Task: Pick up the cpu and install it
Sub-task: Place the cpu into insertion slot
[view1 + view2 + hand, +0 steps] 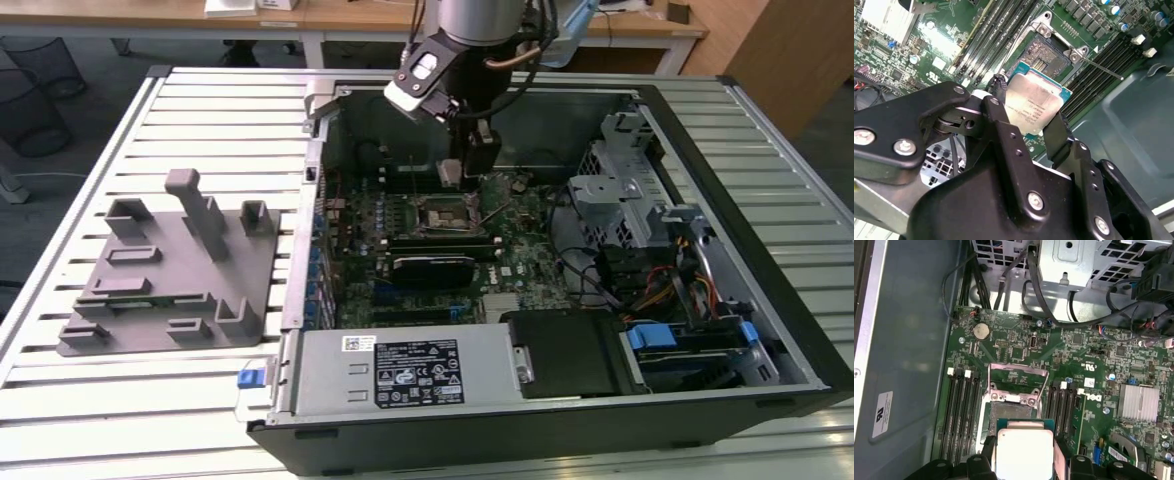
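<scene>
The cpu (1036, 102), its silver lid showing in both wrist views, is clamped by two opposite edges between the black fingers (1054, 137) of the gripper (1026, 120), which is closed onto it. It is held clear of the motherboard (1094, 355), just above the open socket (1010, 407) with its retention frame (1016, 377) folded back, inside the computer case (767, 250).

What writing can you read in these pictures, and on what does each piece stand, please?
cpu lid, held in the gripper: print too small to read.
Power supply label: too small to read.
Case wall sticker: too small to read.
Board logo: a brand mark, not quoted.
</scene>
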`<state>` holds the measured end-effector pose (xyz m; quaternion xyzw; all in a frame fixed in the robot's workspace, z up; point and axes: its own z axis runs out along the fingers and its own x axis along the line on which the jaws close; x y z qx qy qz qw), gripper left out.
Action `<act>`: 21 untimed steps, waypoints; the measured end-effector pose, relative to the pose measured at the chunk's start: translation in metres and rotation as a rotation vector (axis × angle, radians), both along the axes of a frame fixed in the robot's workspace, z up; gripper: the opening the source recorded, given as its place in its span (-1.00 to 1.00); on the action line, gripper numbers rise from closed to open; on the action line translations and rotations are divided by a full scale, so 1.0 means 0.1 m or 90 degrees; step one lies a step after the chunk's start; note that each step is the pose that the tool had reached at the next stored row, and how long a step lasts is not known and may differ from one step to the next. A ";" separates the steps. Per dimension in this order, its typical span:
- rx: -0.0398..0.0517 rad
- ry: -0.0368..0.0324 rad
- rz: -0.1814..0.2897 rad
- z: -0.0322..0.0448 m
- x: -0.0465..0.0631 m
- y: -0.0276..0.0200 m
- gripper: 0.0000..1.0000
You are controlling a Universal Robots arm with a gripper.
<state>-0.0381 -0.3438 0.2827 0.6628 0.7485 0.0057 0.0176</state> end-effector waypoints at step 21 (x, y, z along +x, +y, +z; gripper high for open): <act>0.0000 -0.0001 -0.001 -0.230 -0.02 0.094 0.08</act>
